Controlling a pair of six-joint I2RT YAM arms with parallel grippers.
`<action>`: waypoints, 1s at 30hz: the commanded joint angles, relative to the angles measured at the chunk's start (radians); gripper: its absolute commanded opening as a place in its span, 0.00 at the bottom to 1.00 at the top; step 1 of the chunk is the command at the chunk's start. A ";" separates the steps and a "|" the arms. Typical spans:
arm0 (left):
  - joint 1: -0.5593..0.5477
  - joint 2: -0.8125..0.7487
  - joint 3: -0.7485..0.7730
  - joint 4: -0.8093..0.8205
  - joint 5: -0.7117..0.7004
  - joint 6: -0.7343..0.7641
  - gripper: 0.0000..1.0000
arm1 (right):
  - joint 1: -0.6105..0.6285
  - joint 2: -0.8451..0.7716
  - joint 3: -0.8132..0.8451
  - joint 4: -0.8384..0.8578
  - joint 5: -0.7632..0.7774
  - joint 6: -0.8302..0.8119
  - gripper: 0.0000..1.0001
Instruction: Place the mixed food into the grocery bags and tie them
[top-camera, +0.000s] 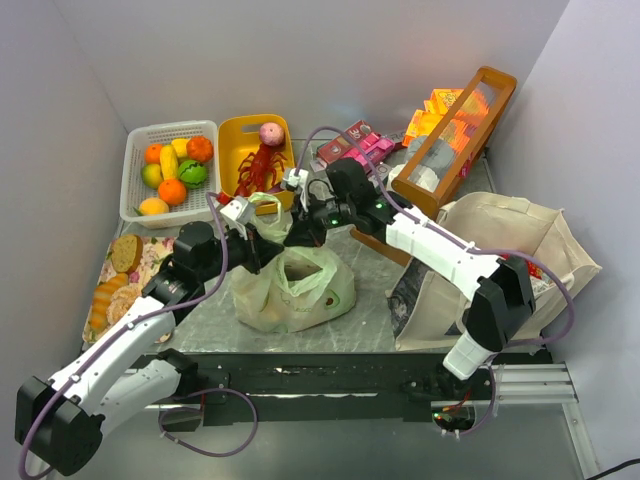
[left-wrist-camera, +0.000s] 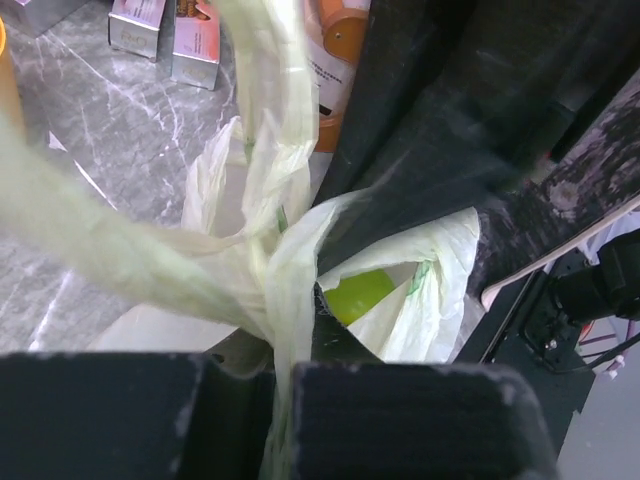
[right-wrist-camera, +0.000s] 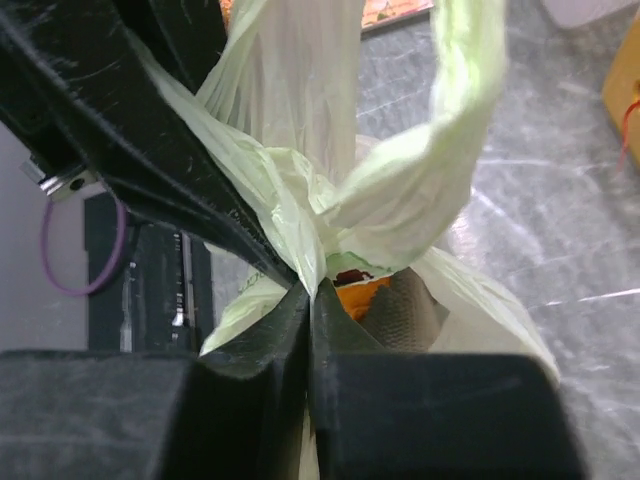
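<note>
On the counter (top-camera: 372, 292), at its middle, sat the pale green bag (top-camera: 292, 292), full and bulging, with both arms meeting right over its mouth. Left fingers (left-wrist-camera: 322, 402) were pinched together on a twisted handle strand of the bag. Right fingers (right-wrist-camera: 288, 372) were clamped together on the bunched film where the handles crossed. Handles looped around each other, knot tightness unclear. A green item (left-wrist-camera: 358, 296) and something orange (right-wrist-camera: 360, 294) showed inside the bag mouth. Each arm's black body crowded the other's wrist view, hiding much of the bag. Beige tote (top-camera: 505, 250) stood right of the bag, under the right arm's elbow, near but apart. Wooden crate (top-camera: 455, 125) leaned behind the right arm. Behind the bag were a yellow basket (top-camera: 232, 140) with a red lobster (top-camera: 260, 170), a white basket (top-camera: 135, 170) of toy fruit (top-camera: 172, 190), and pink boxes (top-camera: 355, 140). Bread (top-camera: 125, 252) and croissant (top-camera: 105, 297) lay on a floral cloth (top-camera: 152, 262) at far left, not bagged
</note>
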 joint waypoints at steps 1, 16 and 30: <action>-0.002 -0.018 0.016 0.052 0.036 0.034 0.02 | -0.024 -0.083 -0.030 0.035 -0.017 -0.027 0.46; -0.004 0.056 0.090 -0.010 0.131 0.069 0.02 | -0.150 -0.131 0.069 0.175 -0.126 0.232 0.98; -0.016 0.083 0.110 -0.047 0.171 0.079 0.02 | -0.075 0.066 0.251 0.107 -0.117 0.174 0.52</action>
